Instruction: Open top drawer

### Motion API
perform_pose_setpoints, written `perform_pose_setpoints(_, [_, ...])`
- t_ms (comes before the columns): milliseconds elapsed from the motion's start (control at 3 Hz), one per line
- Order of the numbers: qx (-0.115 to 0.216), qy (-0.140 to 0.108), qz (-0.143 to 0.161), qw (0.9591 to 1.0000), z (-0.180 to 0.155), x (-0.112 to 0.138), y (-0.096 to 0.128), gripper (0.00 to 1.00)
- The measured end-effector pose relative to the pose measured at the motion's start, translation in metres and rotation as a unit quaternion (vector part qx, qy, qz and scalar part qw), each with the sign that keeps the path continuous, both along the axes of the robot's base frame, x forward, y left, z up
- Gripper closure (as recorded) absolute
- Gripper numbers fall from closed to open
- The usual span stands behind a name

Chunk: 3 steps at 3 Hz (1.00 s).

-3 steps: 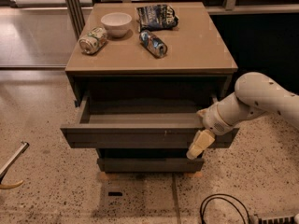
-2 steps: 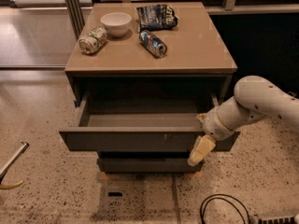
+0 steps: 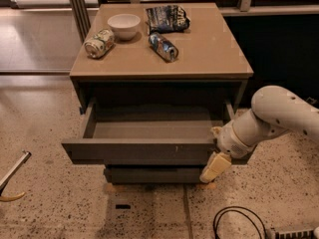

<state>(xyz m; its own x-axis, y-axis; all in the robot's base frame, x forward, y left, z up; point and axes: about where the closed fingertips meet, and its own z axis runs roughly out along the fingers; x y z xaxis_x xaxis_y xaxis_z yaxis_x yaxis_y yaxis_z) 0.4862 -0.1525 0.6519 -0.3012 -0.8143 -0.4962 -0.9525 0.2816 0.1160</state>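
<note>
Your top drawer (image 3: 139, 151) is the wide dark grey-brown one directly under the worktop (image 3: 214, 49). It has a flat front without a handle and a few small pale scratch marks right of centre. It stands pulled well out of the cabinet, so you look down onto its grey floor and both side walls. A narrower drawer front (image 3: 149, 174) sits below it, set further back.

Compared with a second ago, the drawer front has come further out toward the camera, and more of the grey inside shows. Since the frame after that, the gain is only slight. The tool (image 3: 216, 158) has travelled with it, lower in the view than before. The white bowl (image 3: 123, 25), the pale can (image 3: 98, 43) on its side, the blue can (image 3: 163, 46) and the dark snack bag (image 3: 167, 18) lie on the worktop where they were.

The tool is at the right end of the drawer front, touching it. A pale part of it hangs below the front's lower edge and a small pale piece shows above the top edge. You cannot tell from this view how wide the tool stands or whether it clamps the front. The white arm (image 3: 279, 113) reaches in from the right, beside the cabinet.
</note>
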Motion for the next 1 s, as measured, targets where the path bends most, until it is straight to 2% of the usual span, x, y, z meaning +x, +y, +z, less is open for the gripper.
perform_pose_setpoints(667, [0.000,0.000,0.000,1.0000,0.0066,0.0022,-0.0001,0.65])
perform_pose_setpoints(1000, [0.000,0.000,0.000,1.0000,0.0073,0.0051,-0.0005,0.62])
